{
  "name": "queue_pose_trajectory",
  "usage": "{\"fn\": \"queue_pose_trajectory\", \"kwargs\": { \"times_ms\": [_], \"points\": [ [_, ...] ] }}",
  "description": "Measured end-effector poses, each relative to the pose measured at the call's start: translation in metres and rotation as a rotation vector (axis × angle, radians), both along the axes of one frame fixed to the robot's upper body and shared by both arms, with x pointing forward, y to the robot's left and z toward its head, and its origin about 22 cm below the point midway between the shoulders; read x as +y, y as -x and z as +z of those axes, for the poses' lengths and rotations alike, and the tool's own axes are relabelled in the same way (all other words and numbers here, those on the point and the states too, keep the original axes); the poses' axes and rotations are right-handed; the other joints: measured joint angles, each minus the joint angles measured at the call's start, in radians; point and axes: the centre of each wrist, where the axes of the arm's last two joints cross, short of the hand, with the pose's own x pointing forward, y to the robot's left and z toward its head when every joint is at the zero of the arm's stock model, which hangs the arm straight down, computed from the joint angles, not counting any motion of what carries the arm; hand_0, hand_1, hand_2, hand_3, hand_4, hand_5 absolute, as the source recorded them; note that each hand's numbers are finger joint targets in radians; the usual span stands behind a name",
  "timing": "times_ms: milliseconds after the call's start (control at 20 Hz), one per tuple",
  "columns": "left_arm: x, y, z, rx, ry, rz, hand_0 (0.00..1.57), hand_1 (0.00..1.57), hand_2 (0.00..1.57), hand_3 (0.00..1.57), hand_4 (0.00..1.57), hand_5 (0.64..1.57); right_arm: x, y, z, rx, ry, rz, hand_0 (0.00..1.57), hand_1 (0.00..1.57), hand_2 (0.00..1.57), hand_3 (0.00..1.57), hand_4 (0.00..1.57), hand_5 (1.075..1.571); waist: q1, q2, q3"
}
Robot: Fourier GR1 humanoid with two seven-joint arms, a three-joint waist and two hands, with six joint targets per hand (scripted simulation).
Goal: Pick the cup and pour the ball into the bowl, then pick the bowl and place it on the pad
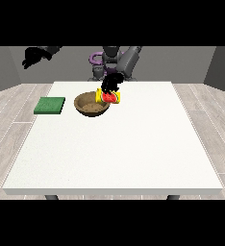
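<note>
One robot hand [113, 82] (view's right) grips tilted cup [109, 97]

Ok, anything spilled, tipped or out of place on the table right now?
Only the cup is tipped: it lies on its side over the bowl's rim, held by the hand, which fits pouring. No ball shows on the table. The pad lies flat, apart from the bowl.

White table [133, 153], wood-plank floor [8, 120]
</note>
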Motion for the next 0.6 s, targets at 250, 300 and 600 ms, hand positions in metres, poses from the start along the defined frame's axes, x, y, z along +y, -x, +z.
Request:
{"fn": "queue_pose_trajectory", "kwargs": {
  "times_ms": [250, 300, 600],
  "points": [
    [-0.009, 0.006, -0.008, -0.025, -0.213, 0.0, 1.52, 1.52, 1.57, 1.57, 1.51, 1.173, 0.017, -0.01, 0.004, -0.011, -0.001, 0.053, 0.0, 0.0, 0.34, 0.62, 0.58, 1.566, -0.049, 0.013, 0.0004],
    [-0.012, 0.007, -0.007, -0.034, -0.254, -0.004, 1.53, 1.53, 1.57, 1.57, 1.5, 1.177, 0.015, -0.01, 0.003, -0.012, -0.003, 0.049, 0.0, 0.0, 0.35, 0.62, 0.58, 1.565, -0.047, 0.014, 0.0],
    [-0.034, 0.014, -0.002, -0.087, -0.43, -0.018, 1.53, 1.53, 1.57, 1.57, 1.48, 1.209, 0.017, -0.014, -0.004, -0.007, -0.011, 0.037, 0.0, 0.0, 0.36, 0.65, 0.58, 1.564, -0.036, 0.017, -0.0009]
  ]
}}
